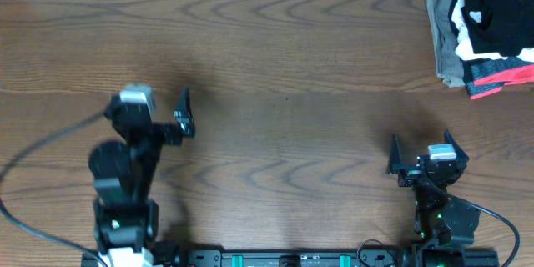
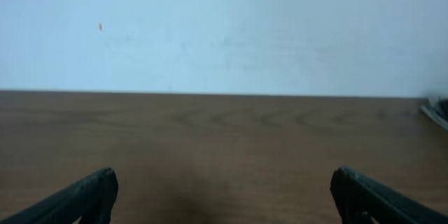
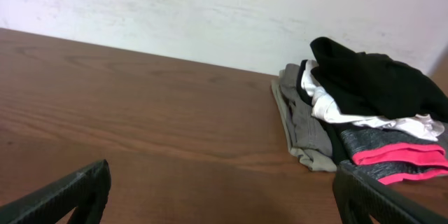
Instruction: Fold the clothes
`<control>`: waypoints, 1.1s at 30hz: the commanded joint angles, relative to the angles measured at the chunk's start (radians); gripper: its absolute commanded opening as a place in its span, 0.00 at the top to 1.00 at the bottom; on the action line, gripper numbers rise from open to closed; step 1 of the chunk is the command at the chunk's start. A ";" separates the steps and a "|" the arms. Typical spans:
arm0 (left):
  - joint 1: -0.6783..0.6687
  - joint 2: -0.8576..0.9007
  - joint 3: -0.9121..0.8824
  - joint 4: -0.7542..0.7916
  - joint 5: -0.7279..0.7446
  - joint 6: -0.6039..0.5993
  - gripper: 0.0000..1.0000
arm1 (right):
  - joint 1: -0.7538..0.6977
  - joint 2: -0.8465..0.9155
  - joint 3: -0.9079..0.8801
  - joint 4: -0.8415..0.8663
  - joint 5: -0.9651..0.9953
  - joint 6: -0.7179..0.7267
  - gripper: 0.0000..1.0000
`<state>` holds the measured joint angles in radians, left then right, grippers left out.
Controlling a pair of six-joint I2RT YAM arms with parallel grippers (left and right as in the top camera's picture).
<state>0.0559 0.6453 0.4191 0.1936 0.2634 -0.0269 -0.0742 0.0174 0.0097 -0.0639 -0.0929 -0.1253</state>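
The clothes, a black shirt [image 1: 492, 4], lie crumpled on top of a garment pile at the table's far right corner. In the right wrist view the black shirt [image 3: 371, 77] is ahead and to the right. My right gripper [image 1: 422, 147] hovers open near the front right of the table, well short of the pile. Its fingers [image 3: 94, 182] stand wide apart over bare wood, the right gripper [image 3: 222, 185] holding nothing. My left gripper [image 1: 148, 105] is at the left side, far from the shirt. It is open and empty, the left gripper [image 2: 224, 196] facing the far wall.
Under the shirt lie a white garment [image 3: 343, 112], a khaki-grey one [image 3: 301, 122] and a red-and-dark-striped one [image 3: 399, 155]. The pile reaches the table's right edge [image 1: 531, 83]. The brown wooden table [image 1: 284, 75] ends at a pale wall [image 2: 224, 28].
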 commanded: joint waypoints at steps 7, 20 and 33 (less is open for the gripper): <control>0.000 -0.285 -0.312 0.138 0.008 -0.004 0.02 | 0.010 -0.004 -0.004 -0.003 0.008 -0.014 0.01; 0.026 -0.479 -0.415 0.017 0.009 -0.003 0.02 | 0.010 -0.004 -0.004 -0.003 0.008 -0.014 0.01; 0.027 -0.644 -0.415 -0.239 0.009 0.034 0.02 | 0.010 -0.004 -0.004 -0.003 0.007 -0.014 0.01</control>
<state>0.0776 0.0204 0.0128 0.0017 0.2584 -0.0101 -0.0742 0.0174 0.0097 -0.0643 -0.0921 -0.1257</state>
